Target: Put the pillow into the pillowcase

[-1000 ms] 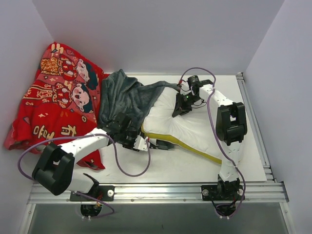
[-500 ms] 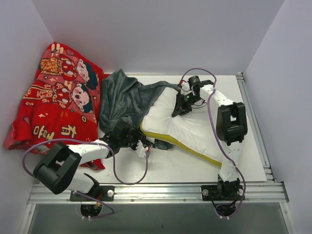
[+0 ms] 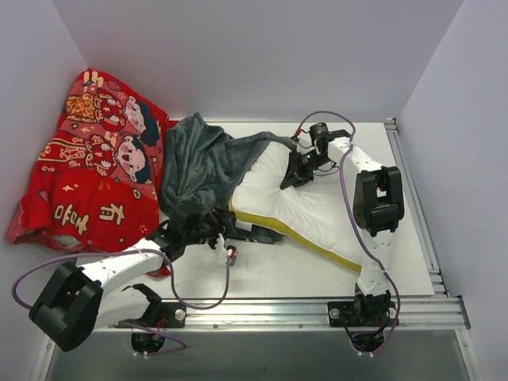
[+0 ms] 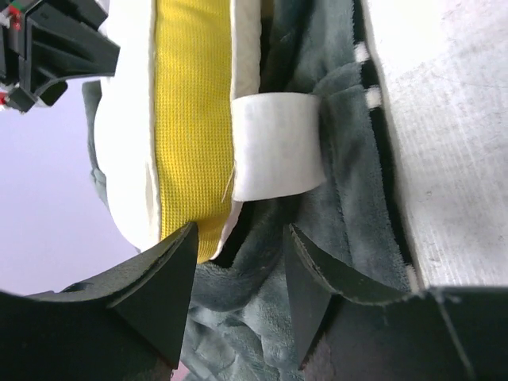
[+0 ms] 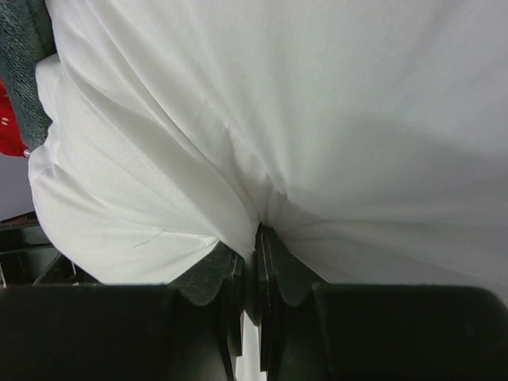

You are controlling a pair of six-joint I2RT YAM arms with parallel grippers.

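Observation:
The white pillow (image 3: 317,210) lies across the table's middle and right, its yellow band (image 3: 278,226) along the near edge. The plush grey-blue pillowcase (image 3: 202,163) is bunched beside and under the pillow's left end. My left gripper (image 3: 230,234) sits low at the pillow's near left corner. In the left wrist view the left gripper (image 4: 238,238) is open, with a loose grey fold of pillowcase (image 4: 333,206) between the jaws, beside the yellow band (image 4: 190,119) and a white label (image 4: 278,147). My right gripper (image 3: 292,178) is shut on a pinch of pillow (image 5: 317,119) cloth, as the right gripper (image 5: 255,234) shows.
A red cloth with cartoon figures (image 3: 95,167) is heaped against the left wall. White walls close the back and both sides. A metal rail (image 3: 254,313) runs along the near edge, and the left arm's purple cable (image 3: 198,298) loops over the table front.
The left arm's elbow has swung toward the near left, while its gripper rose a little at the pillow's near left corner. The right arm has not moved.

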